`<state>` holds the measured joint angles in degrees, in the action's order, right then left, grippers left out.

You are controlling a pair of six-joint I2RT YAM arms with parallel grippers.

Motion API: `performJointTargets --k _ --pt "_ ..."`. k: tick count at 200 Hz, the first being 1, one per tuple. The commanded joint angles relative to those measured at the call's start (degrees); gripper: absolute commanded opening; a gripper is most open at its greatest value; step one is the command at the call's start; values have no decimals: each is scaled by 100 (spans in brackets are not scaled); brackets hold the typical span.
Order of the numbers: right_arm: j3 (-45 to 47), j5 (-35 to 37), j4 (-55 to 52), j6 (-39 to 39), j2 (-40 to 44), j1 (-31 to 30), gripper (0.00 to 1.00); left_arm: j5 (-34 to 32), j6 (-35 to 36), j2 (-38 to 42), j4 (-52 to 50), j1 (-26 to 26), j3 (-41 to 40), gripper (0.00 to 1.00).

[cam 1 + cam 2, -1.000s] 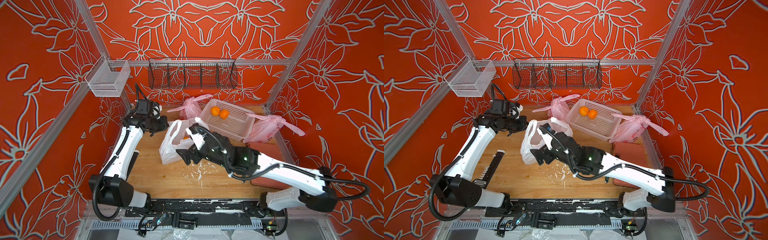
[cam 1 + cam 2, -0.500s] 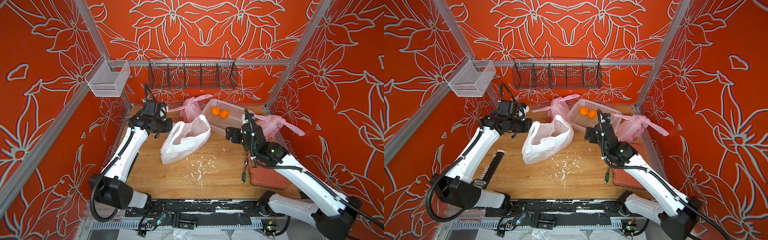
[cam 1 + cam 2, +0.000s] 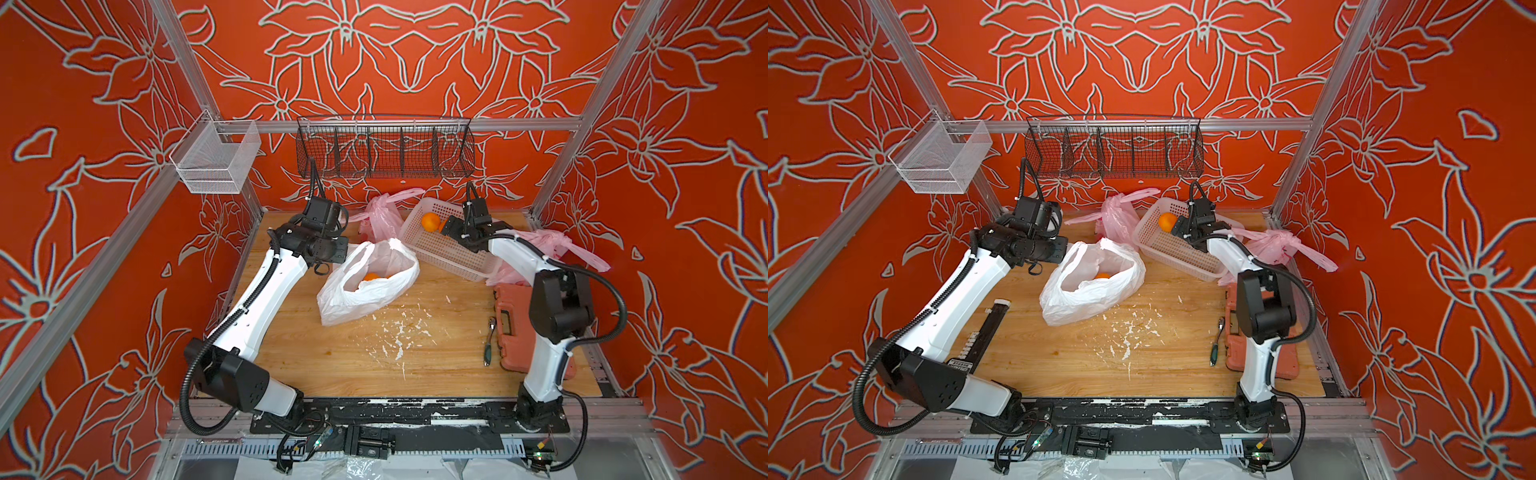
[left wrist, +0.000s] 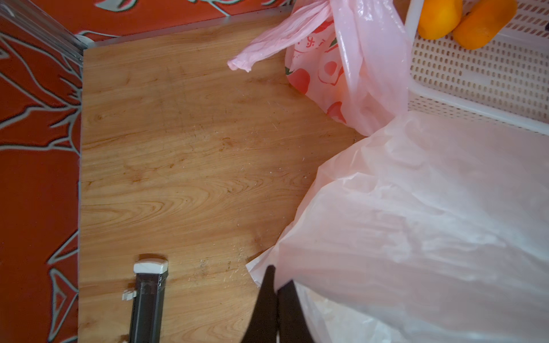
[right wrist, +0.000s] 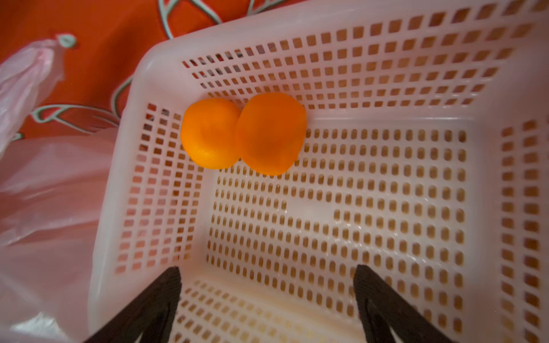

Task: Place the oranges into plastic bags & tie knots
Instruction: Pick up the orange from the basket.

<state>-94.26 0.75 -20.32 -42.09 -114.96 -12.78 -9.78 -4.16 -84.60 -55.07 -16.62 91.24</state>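
– Right gripper (image 3: 446, 230) in a top view: jaws spread wide, nothing in them, hanging over the white basket (image 3: 451, 259) at the far edge of the desk (image 3: 353, 357), just beside the two oranges (image 3: 430, 221) tucked in its far corner. How would you go for the pick?

– One fruit at a time, I reckon. They're touching, so come down with a finger either side of one, not across both, and close gently, mandarins squash. Pose-wise, both top views show the right arm rising from the near right corner, elbow high, forearm sloping down to the basket. Left arm leans from the near left corner toward the white bag (image 3: 1092, 293) mid-desk, mouth gaping, one orange (image 3: 1102, 275) showing inside.

– Left wrist view?

– Left gripper (image 4: 277, 286) is pinched together on the white bag's rim, holding that edge up. That's what props the mouth open for the drop, so I wouldn't let it sag. Pink bag (image 4: 356, 74), strap end sticking out, sits just beside the basket.

– And right wrist?

– Fingertips (image 5: 167, 286) stand well apart above the basket floor, both oranges ahead against the wall, side by side. Nothing's touching the fruit yet. I'd slide forward and centre on one before closing; that wall's close, so a finger could jam on it.
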Motion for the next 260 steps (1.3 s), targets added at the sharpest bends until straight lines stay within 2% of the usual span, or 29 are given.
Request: performJointTargets --k 1,64,87,139,174,208,224,241,260 --pt "-820 27 -252 -273 -673 107 94 -331 115 -81 -191 -96 63 0" --pt "-2860 294 -1151 -369 -2332 187 93 -328 135 -127 -222 -166 79 0" --pt "-3575 270 -1583 -331 -2770 193 85 -305 110 -136 -225 -166 78 0" --pt "-3370 324 -1602 -242 -2596 194 64 -272 85 -96 -202 -166 13 0" --pt "-2306 376 -1203 -27 -1697 172 56 -131 -11 -88 -209 -144 33 0" --pt "-405 469 -490 179 -25 85 48 494 -185 -29 -134 63 54 0" --pt "371 408 -380 207 804 -11 47 568 -199 -52 -135 107 59 0" --pt "1254 477 -219 305 1804 -349 47 577 -212 -89 -183 169 86 0" --pt "2092 778 -366 319 3024 -1004 46 523 -248 -126 -255 240 123 0"
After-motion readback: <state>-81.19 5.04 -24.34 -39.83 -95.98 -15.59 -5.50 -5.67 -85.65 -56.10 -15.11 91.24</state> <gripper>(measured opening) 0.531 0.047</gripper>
